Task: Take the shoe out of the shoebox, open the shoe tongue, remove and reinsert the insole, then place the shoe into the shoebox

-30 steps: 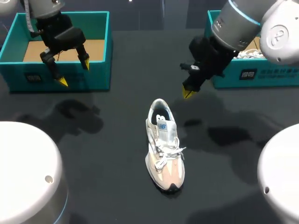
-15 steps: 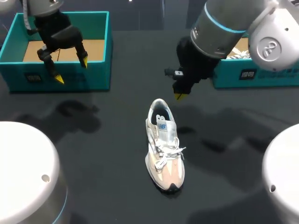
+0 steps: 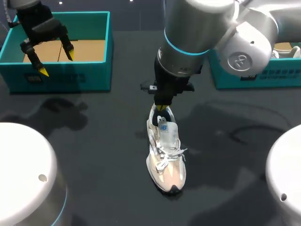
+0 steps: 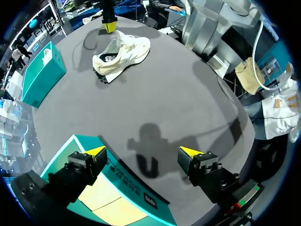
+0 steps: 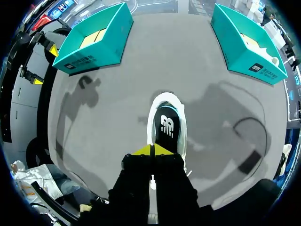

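Centre frame, a pale shoe (image 3: pixel 165 150) stands on the table (image 3: pixel 103 141). The right gripper (image 3: pixel 161 108), pinched closed, hangs at its heel opening, probably to slip inside. Upper left, the left gripper (image 3: pixel 56 63) hovers spread wide above a teal shoebox (image 3: pixel 70 77).

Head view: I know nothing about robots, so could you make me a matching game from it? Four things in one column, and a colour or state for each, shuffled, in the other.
Column one:
1. shoe
2. left gripper
3. right gripper
4. left shoebox

Column two:
A. yellow tips shut together
B. teal walls, brown floor
C. yellow tips wide apart
D. white and beige, laced

Pairs: 1-D, 2-C, 3-A, 4-B
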